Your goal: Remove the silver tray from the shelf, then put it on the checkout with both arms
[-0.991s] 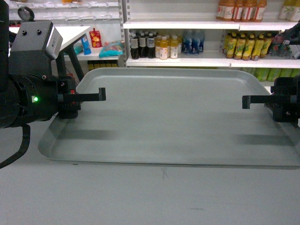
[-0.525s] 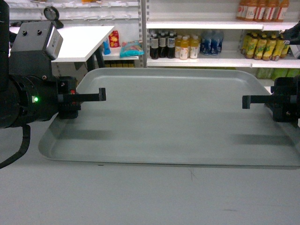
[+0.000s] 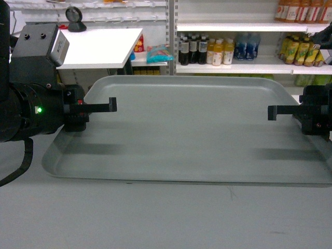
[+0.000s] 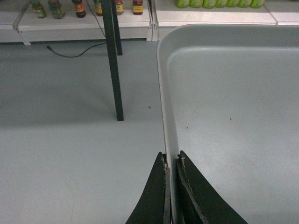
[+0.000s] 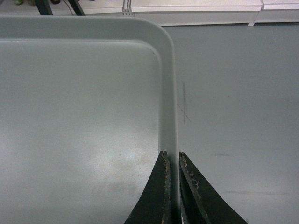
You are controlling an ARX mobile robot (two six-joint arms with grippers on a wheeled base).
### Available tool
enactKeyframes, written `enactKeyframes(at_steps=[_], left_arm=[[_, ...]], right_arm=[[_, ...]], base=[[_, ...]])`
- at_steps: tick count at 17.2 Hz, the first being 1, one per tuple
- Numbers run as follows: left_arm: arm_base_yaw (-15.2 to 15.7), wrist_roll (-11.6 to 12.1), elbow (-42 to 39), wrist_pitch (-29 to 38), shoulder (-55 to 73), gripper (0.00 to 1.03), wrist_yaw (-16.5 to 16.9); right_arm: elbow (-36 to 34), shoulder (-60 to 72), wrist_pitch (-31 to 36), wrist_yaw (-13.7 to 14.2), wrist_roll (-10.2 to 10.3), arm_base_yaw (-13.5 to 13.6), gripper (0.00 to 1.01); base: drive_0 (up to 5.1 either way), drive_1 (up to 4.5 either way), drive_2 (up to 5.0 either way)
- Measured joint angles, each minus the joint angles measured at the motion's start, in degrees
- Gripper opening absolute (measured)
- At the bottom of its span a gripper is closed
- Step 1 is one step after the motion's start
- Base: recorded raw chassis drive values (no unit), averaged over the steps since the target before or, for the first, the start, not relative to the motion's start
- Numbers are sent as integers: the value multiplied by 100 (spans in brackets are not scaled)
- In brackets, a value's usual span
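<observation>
Between the two arms I see the silver tray (image 3: 192,129) carried level in the head view, its long side running across the frame, clear of the grey floor (image 4: 70,116) visible under it in both wrist views. Behind it stand store shelves (image 3: 233,67) stocked with drink bottles (image 3: 207,51), and a white bench (image 3: 98,46) sits back left; one dark leg (image 4: 114,60) of it shows in the left wrist view. Left arm (image 3: 31,109), with the green light and grey box, sits at the tray's left short edge. Left tool (image 4: 171,161) is clenched on the tray's rim, one finger inside the rim, one outside, about midway along the short side. Right tool (image 5: 172,158) is likewise clenched on the opposite short rim, fingers (image 5: 161,186) pinching the raised lip from both sides. Tray looks empty apart from a few small specks on its floor.
</observation>
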Motion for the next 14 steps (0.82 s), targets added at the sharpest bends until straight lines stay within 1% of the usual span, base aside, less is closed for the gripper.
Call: enactKeyframes(at_steps=[14], left_arm=[[0,0,0,2,0,4,2]], right_arm=[[0,2,-2,2,-2,0,3]], base=[[-500,241,241]])
